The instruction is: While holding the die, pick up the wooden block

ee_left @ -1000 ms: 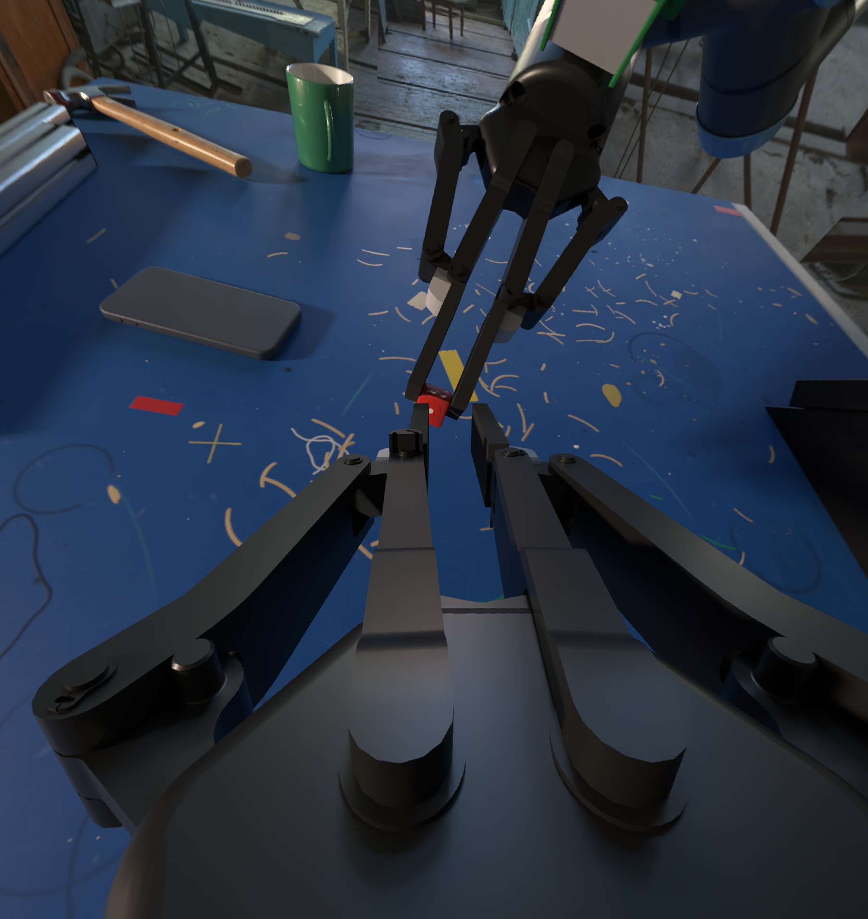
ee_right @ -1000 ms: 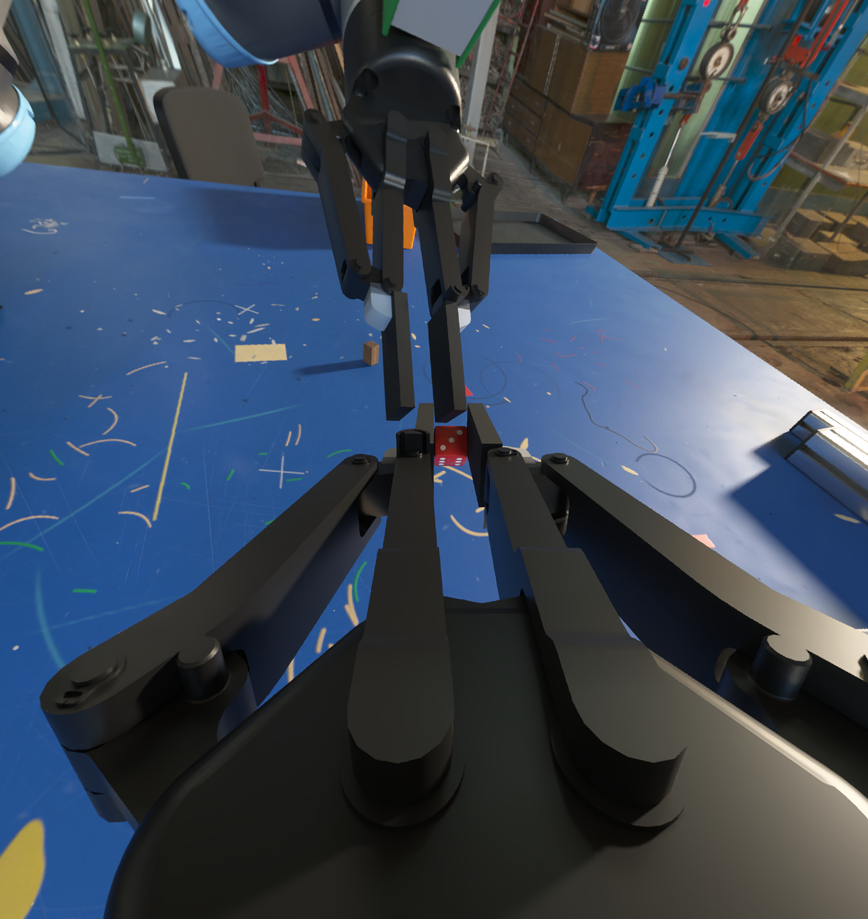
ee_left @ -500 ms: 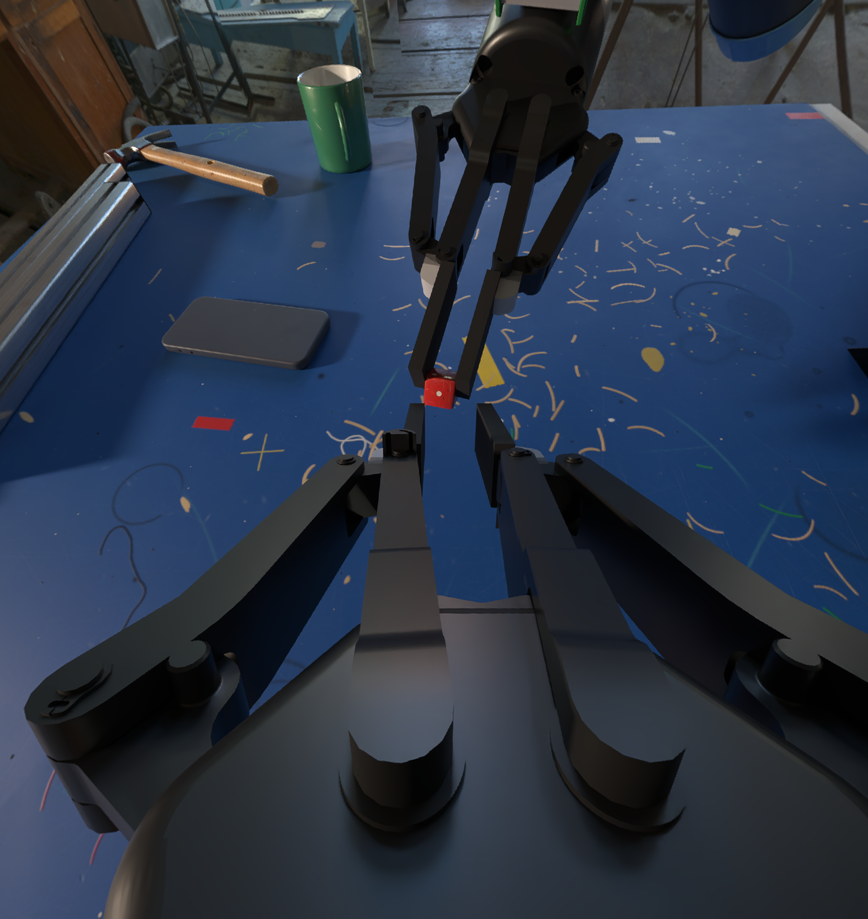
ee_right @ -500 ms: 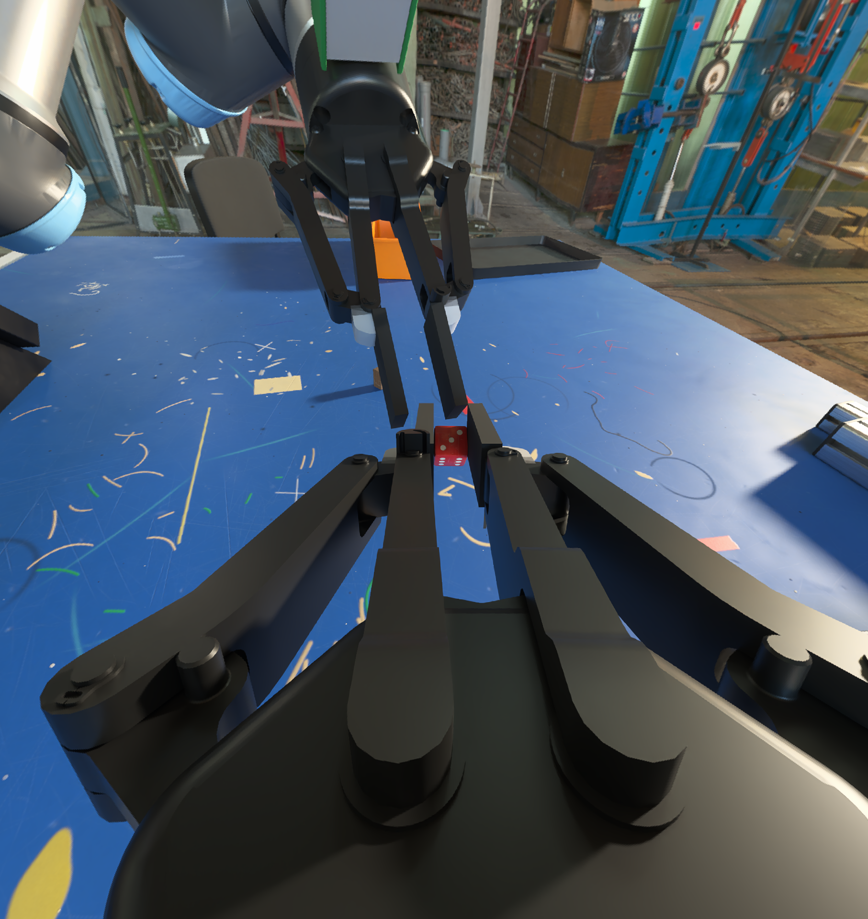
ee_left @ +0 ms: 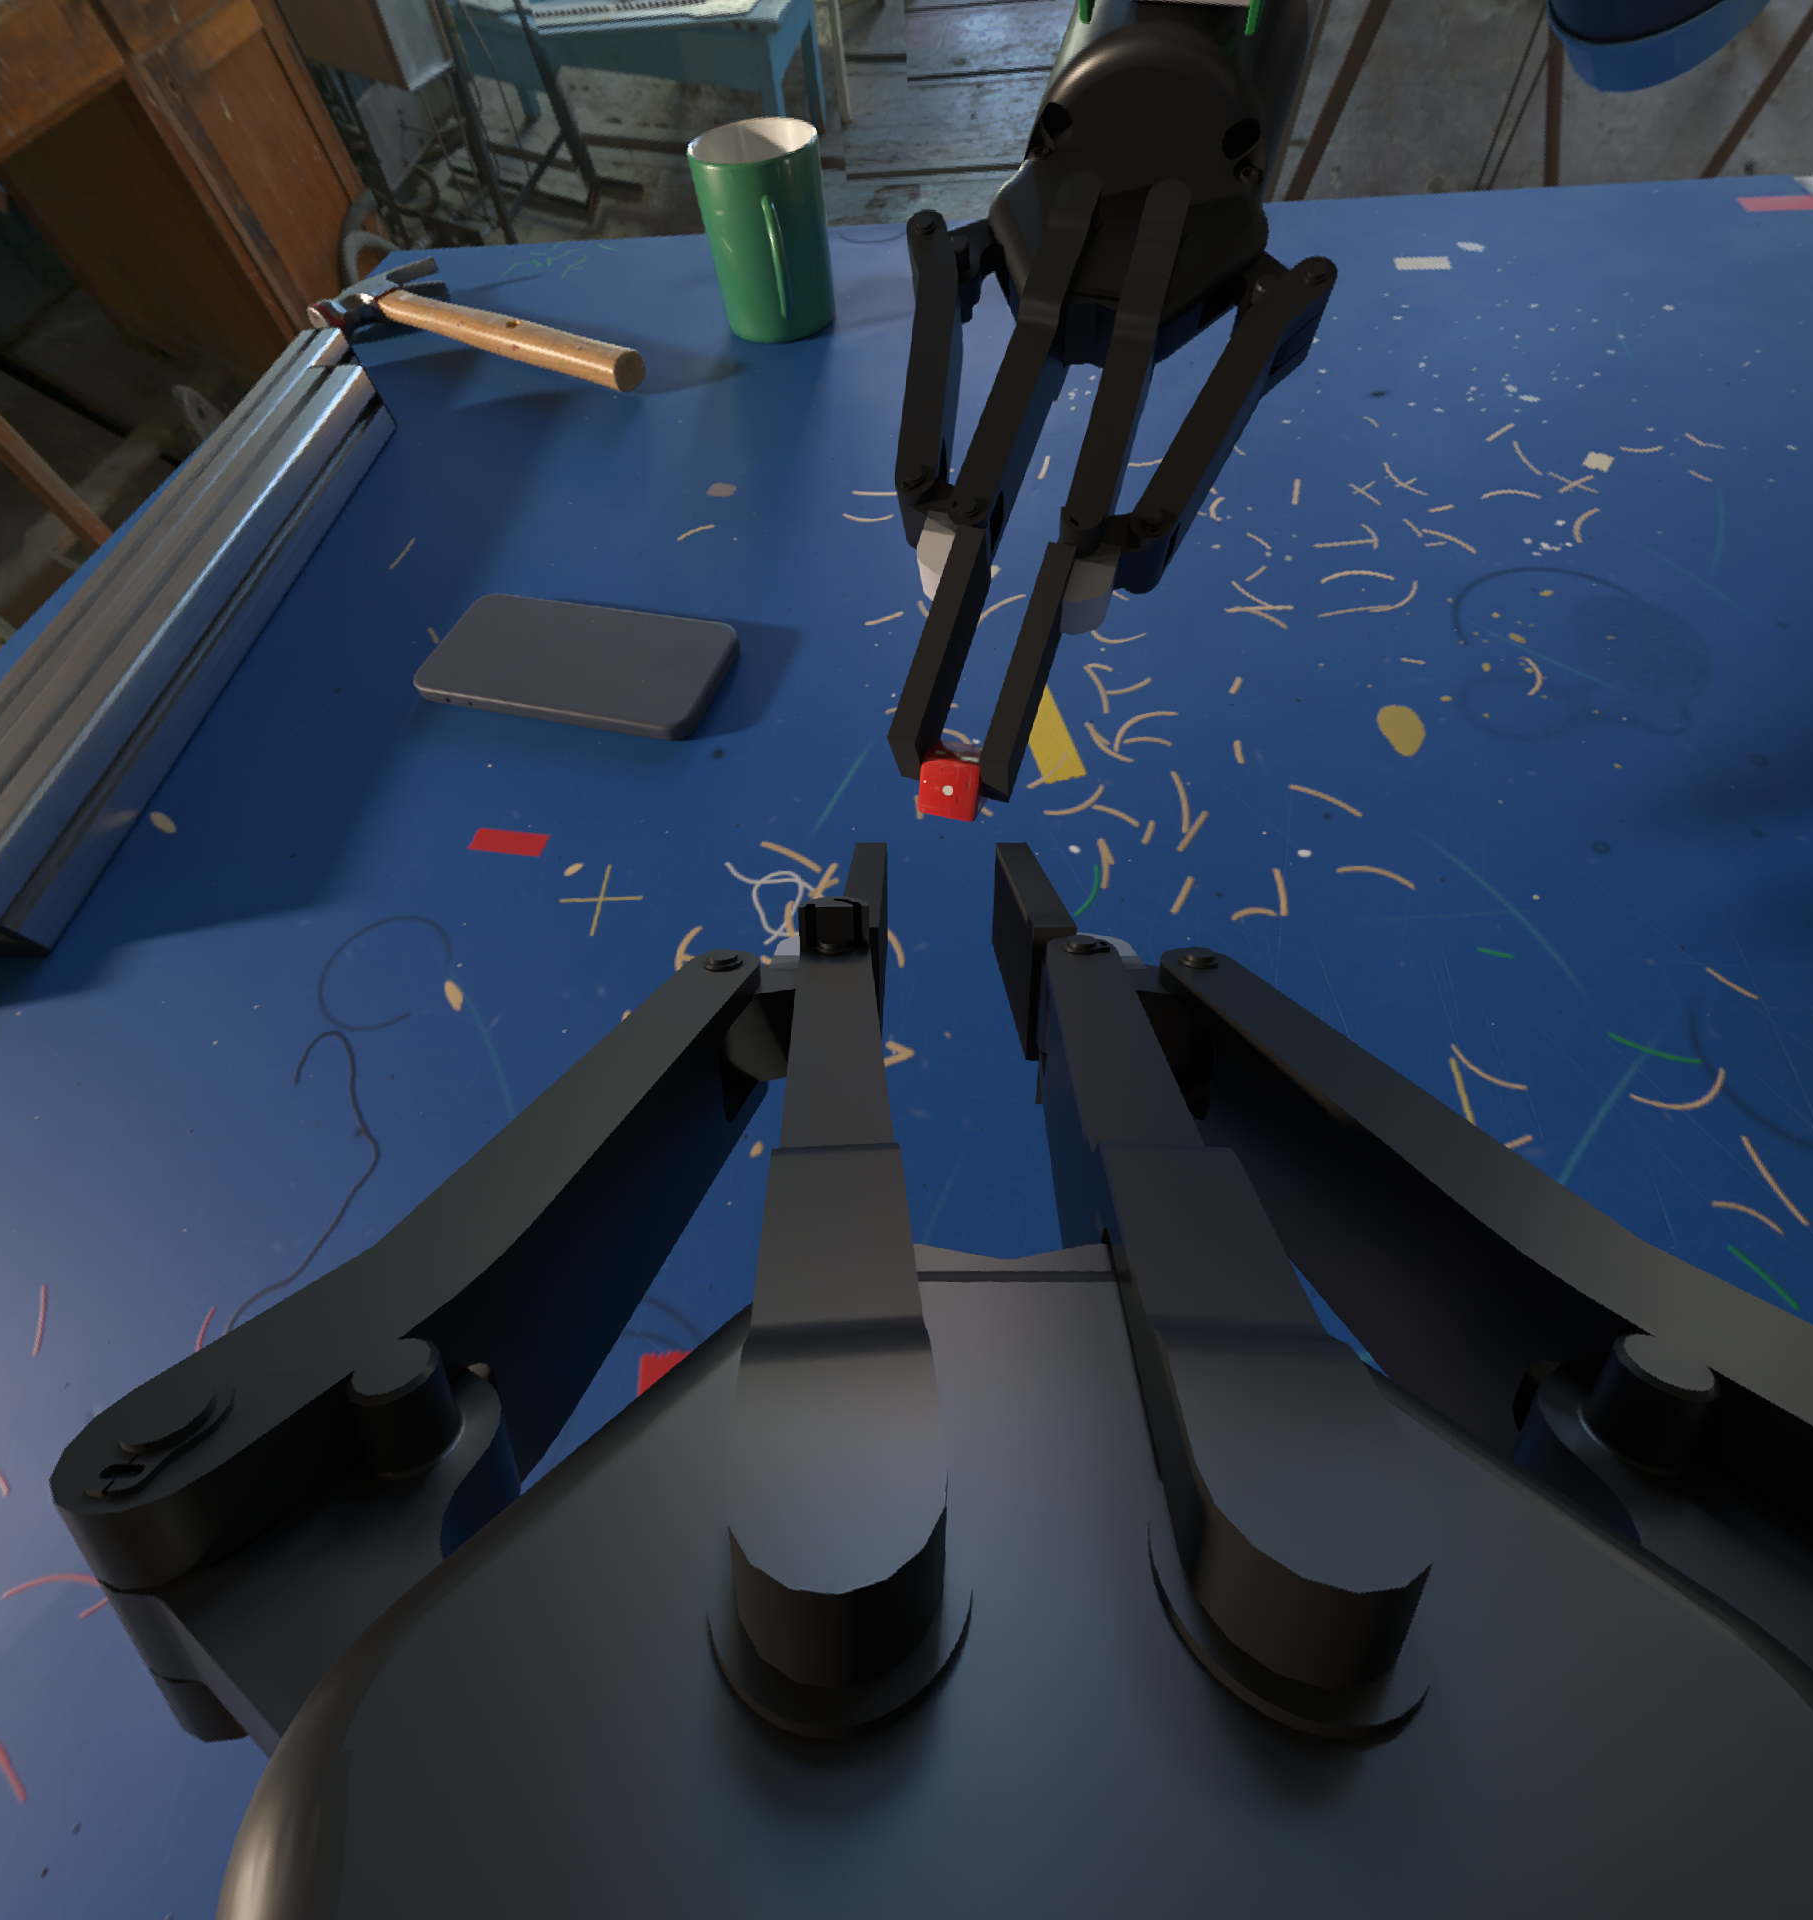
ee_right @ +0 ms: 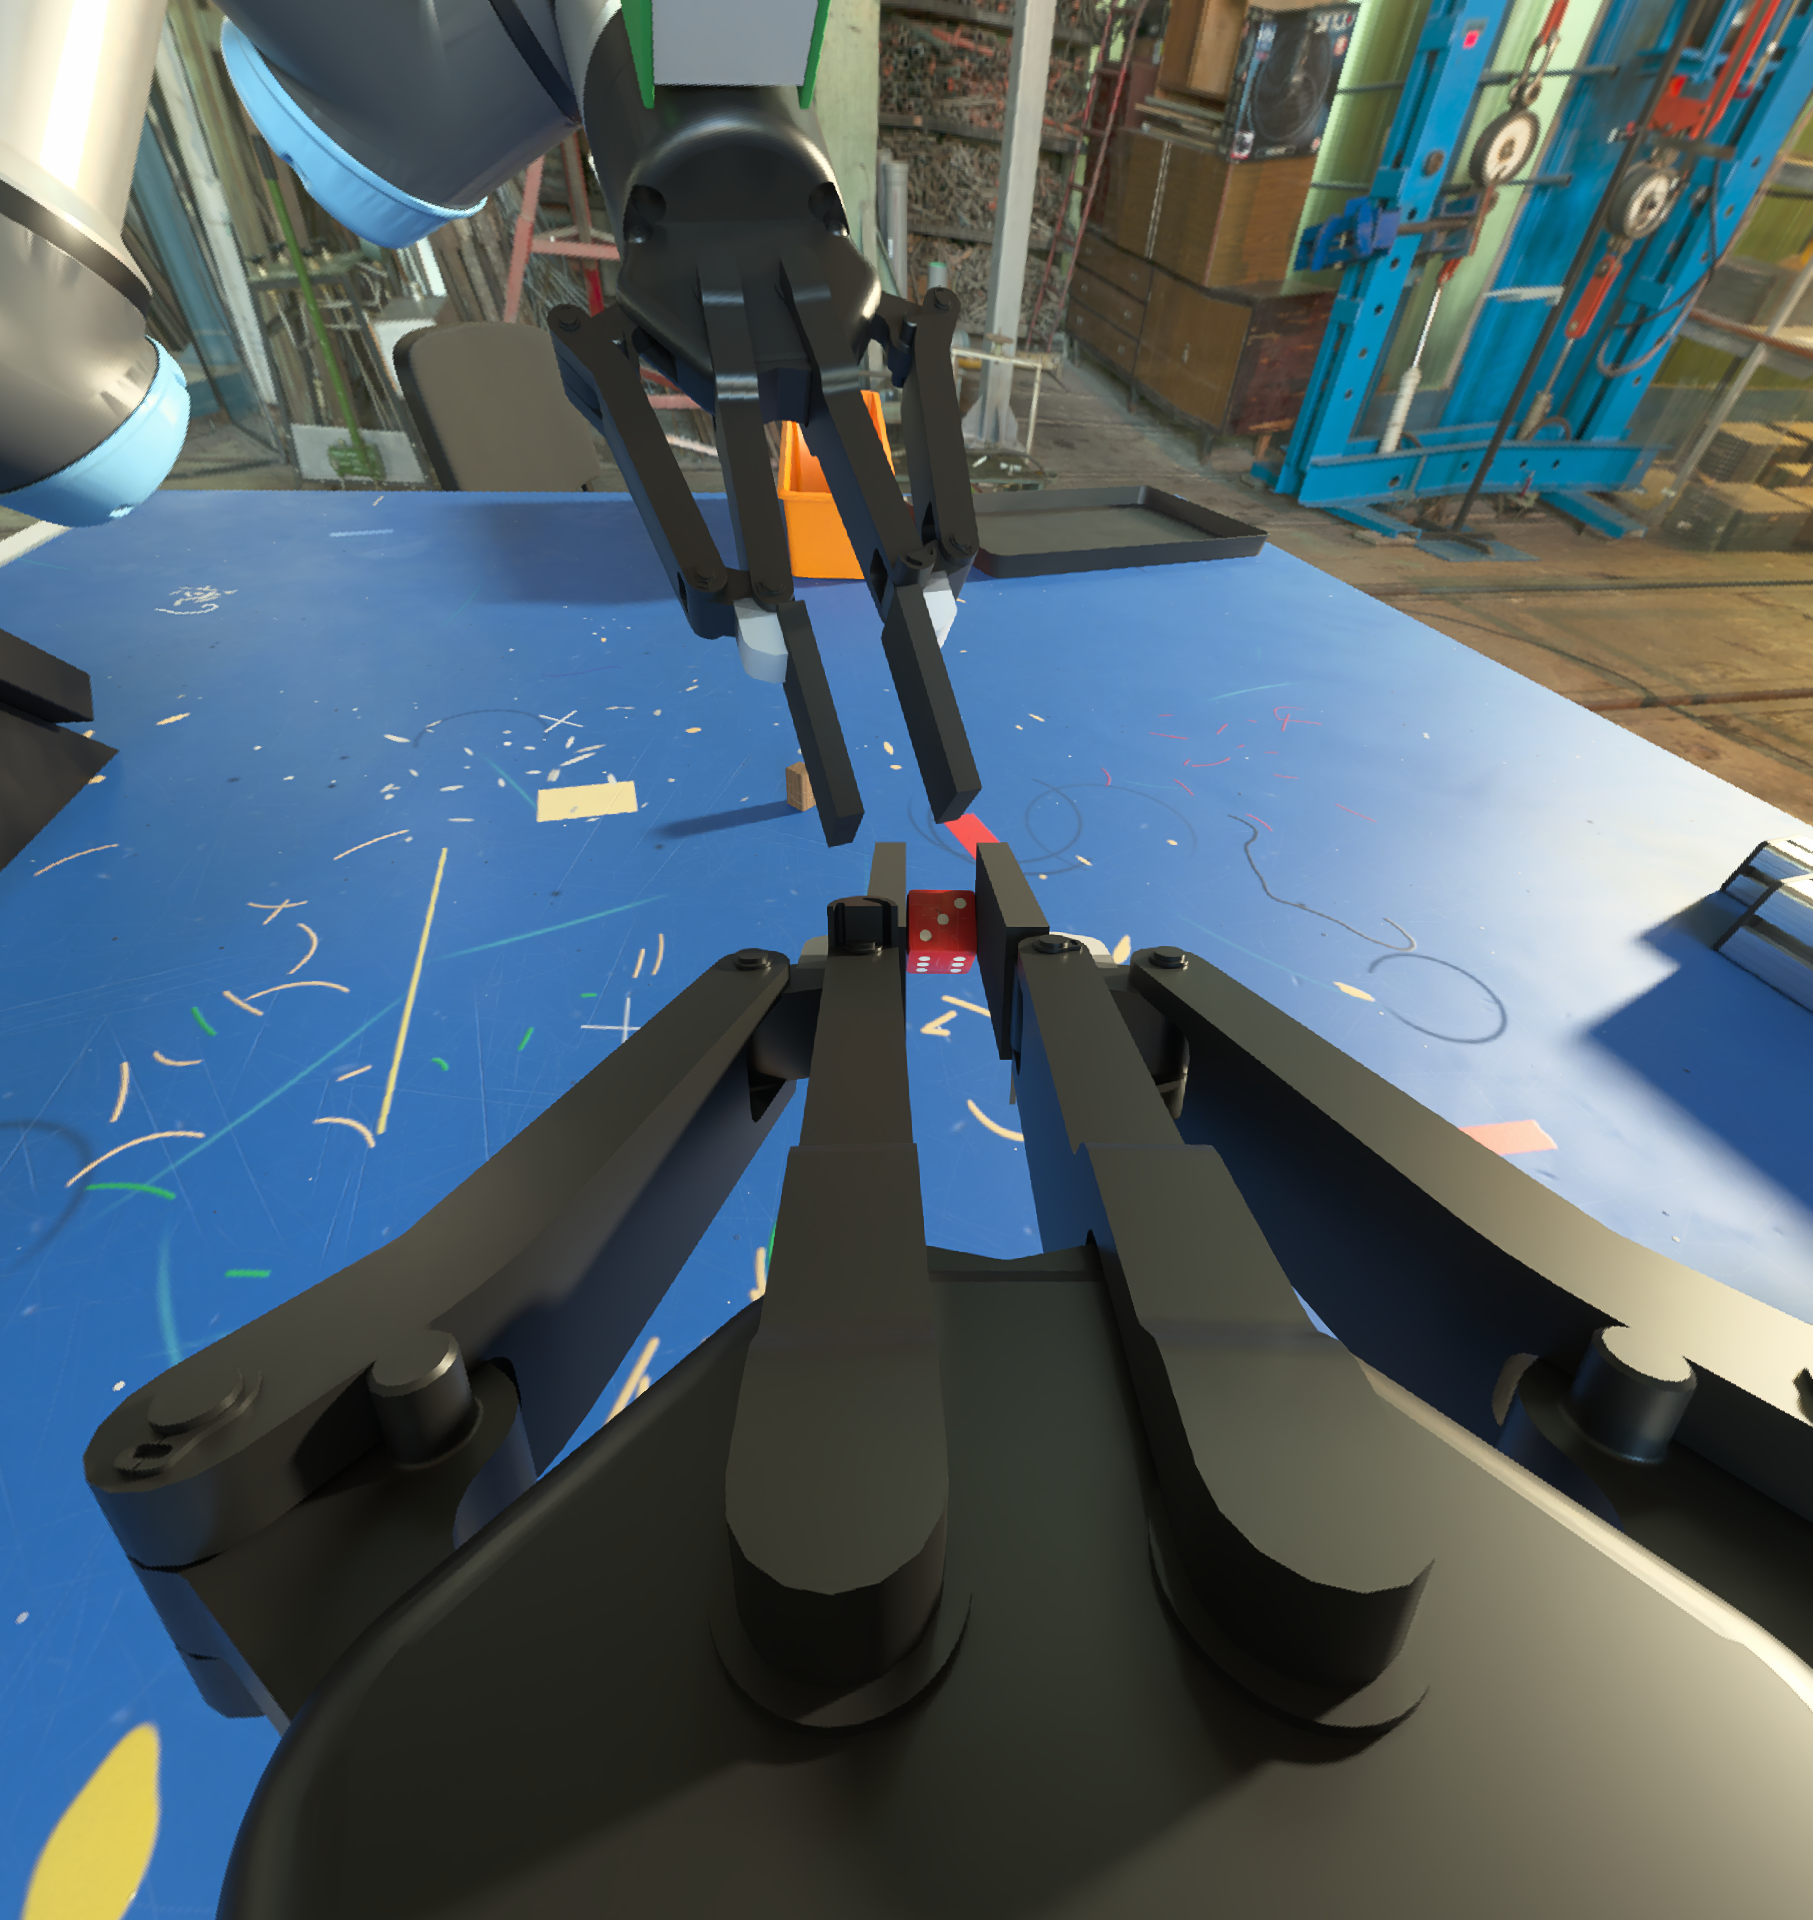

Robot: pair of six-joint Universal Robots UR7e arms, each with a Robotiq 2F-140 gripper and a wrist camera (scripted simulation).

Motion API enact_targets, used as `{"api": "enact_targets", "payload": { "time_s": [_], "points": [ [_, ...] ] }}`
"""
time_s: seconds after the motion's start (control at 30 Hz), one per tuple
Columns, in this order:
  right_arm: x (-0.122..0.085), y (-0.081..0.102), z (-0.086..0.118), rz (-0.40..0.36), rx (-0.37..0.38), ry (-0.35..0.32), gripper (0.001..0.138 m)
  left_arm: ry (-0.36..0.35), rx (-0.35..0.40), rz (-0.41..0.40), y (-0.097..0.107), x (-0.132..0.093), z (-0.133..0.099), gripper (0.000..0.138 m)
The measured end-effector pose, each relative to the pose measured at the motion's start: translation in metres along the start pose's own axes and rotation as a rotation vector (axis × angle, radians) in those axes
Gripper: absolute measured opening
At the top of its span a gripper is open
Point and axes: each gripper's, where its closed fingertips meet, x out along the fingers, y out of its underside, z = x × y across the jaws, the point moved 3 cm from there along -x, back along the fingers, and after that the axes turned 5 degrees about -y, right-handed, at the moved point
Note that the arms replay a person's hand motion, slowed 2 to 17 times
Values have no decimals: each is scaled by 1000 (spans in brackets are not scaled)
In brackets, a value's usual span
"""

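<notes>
My right gripper (ee_right: 940,883) is shut on the red die (ee_right: 940,932) and holds it above the blue table (ee_right: 1297,883). It also shows in the left wrist view (ee_left: 949,779), pointing down with the die (ee_left: 949,792) between its tips. My left gripper (ee_left: 940,873) is open and empty, a short way back from the die. In the right wrist view the left gripper (ee_right: 902,816) hangs above the table just beyond the die. The small wooden block (ee_right: 799,785) stands on the table behind it, beside its left finger.
A green mug (ee_left: 767,244), a hammer (ee_left: 486,327), a dark phone (ee_left: 580,665) and a metal rail (ee_left: 154,644) lie on the left wrist view's far and left side. An orange bin (ee_right: 819,509) and a black tray (ee_right: 1110,530) stand at the far edge.
My left gripper has drawn back from the right gripper and the die, so the gap between them has grown. The right gripper still holds the die.
</notes>
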Motion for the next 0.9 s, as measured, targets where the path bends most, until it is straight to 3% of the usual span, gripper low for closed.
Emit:
{"api": "enact_targets", "payload": {
  "time_s": [0.53, 0.9],
  "points": [
    [-1, -1, -1, -14, 13, -1, 18, -71, -28, 19, 9, -23, 7, 28],
    [-5, -7, -2, -36, -11, 36, 18, -85, -59, 5, 9, -29, 5, 28]
  ]
}}
